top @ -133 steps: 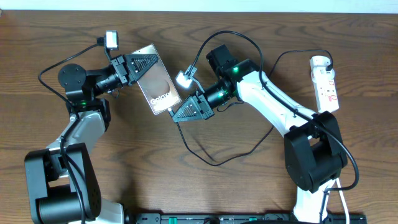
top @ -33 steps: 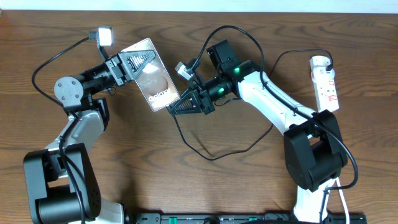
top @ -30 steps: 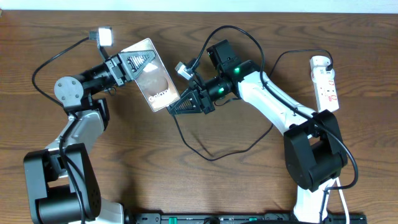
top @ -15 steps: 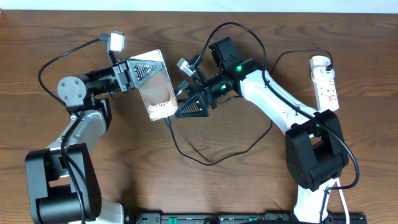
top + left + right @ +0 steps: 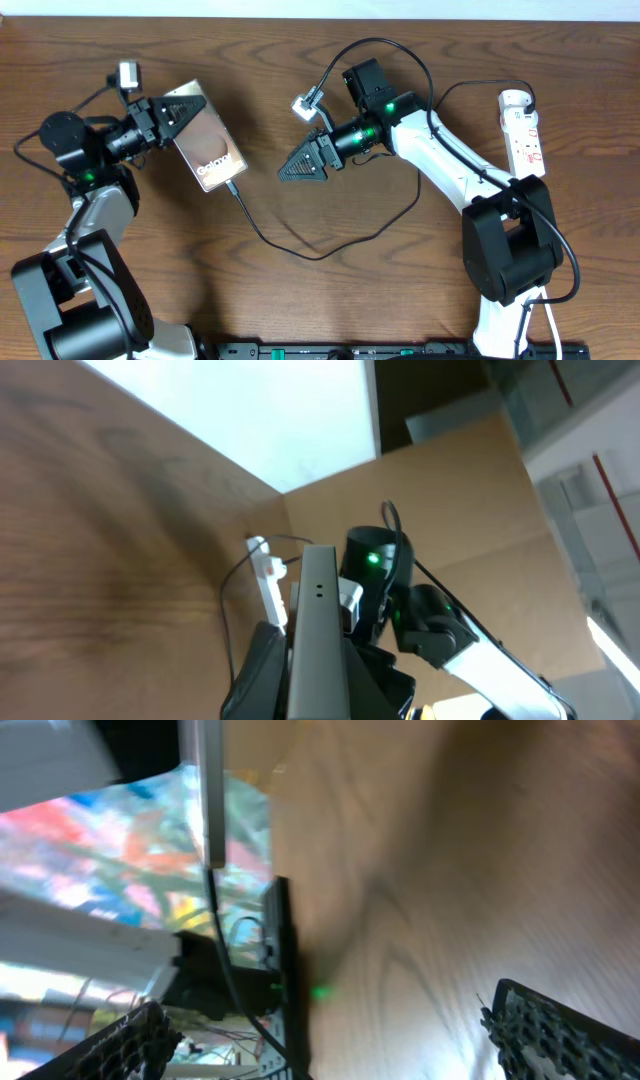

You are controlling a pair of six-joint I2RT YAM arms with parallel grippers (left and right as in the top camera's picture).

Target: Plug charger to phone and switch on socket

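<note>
In the overhead view my left gripper [image 5: 170,112] is shut on the upper end of the phone [image 5: 207,152], a light metallic slab held tilted above the table at the left. The charger [image 5: 300,253], a thin black cable, has its plug tip in the phone's lower end and loops across the table toward the right. My right gripper [image 5: 298,168] stands open and empty a short way right of the phone. In the left wrist view the phone [image 5: 318,630] shows edge-on between the fingers [image 5: 262,672]. The right wrist view shows wide-apart fingers [image 5: 560,1032], with the phone [image 5: 210,790] and hanging charger [image 5: 218,930] beyond. The socket [image 5: 523,132] lies at the far right.
The charger's slack forms a wide loop in the middle of the wooden table [image 5: 330,310]. A black cable arcs above my right arm [image 5: 440,165]. The right arm's dark base [image 5: 510,255] stands at the lower right, and the left arm's base [image 5: 75,310] at the lower left.
My right gripper has opened and let go of the charger's plug tip. The left gripper has carried the phone leftward, with the charger trailing from its lower end.
</note>
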